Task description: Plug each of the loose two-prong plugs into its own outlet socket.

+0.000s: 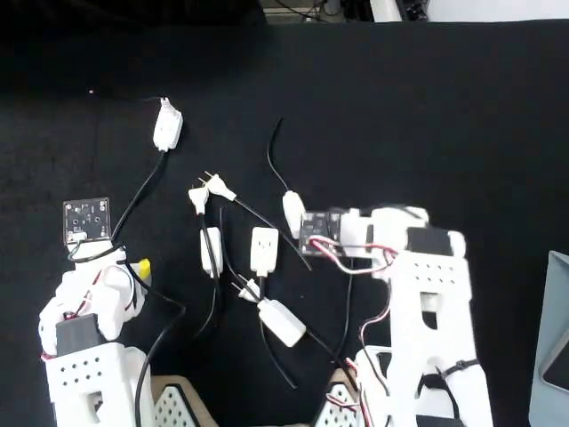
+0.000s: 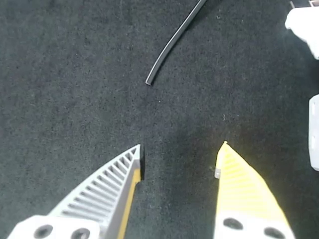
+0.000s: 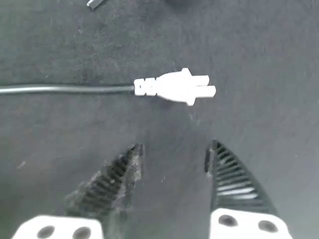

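A black cloth surface [image 1: 427,107] holds white two-prong plugs [image 1: 219,188] on black cords and white rectangular outlet sockets [image 1: 264,249]. The left hand [image 2: 182,147] hangs open near a black cord end [image 2: 149,79]. The right hand [image 3: 174,147] is open, just short of one flat-lying white plug [image 3: 174,87].

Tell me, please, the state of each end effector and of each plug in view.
Left end effector: open, empty.
Right end effector: open, empty.
Right plug: loose, not gripped.
Centre plug: unplugged, prongs bare.
Left plug: unplugged, prongs bare.
Low plug: unplugged, prongs bare.
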